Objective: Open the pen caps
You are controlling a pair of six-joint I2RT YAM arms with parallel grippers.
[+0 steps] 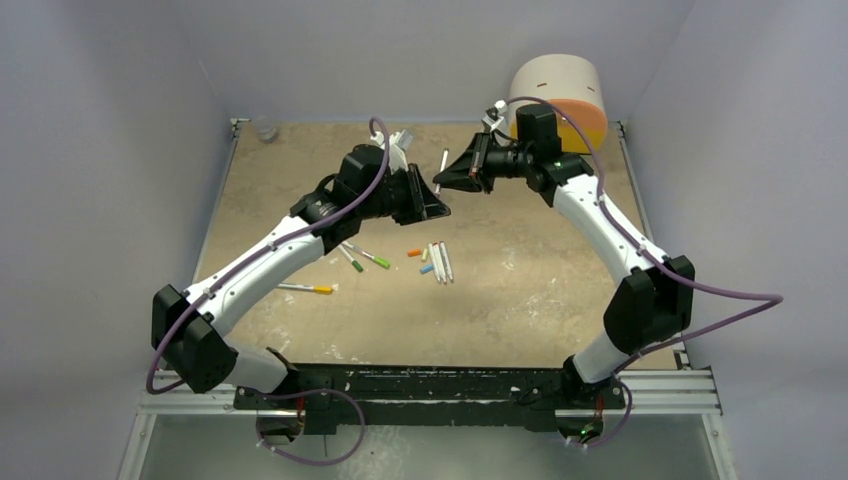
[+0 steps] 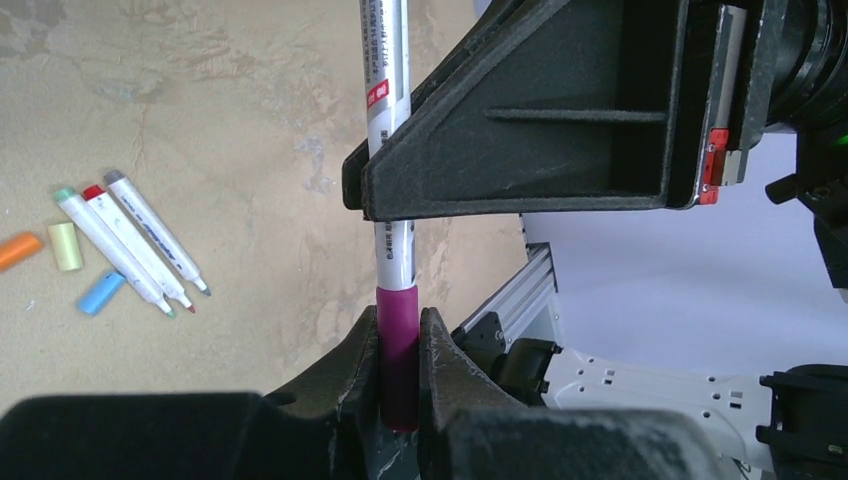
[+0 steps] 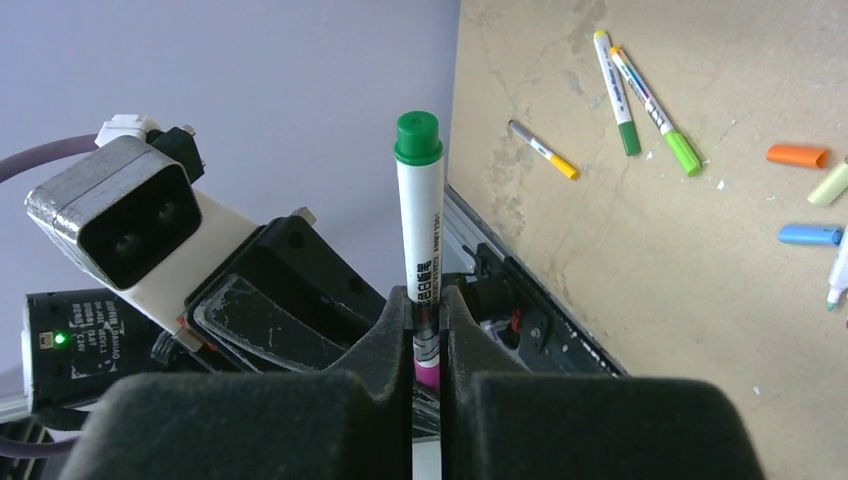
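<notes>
Near the centre, the left gripper (image 2: 400, 335) pinches the magenta cap (image 2: 397, 360) while the right gripper (image 3: 427, 300) clamps the white pen (image 3: 420, 225), apparently to pull them apart.

Pale lilac-grey walls (image 1: 100, 150) close in the table (image 1: 540, 310) on three sides, under soft, even light. The tabletop is beige and mottled, scuffed with white marks. A round cream-and-orange drawer unit (image 1: 560, 95) sits in the far right corner. An aluminium rail (image 1: 690, 385) runs along the near edge.
</notes>
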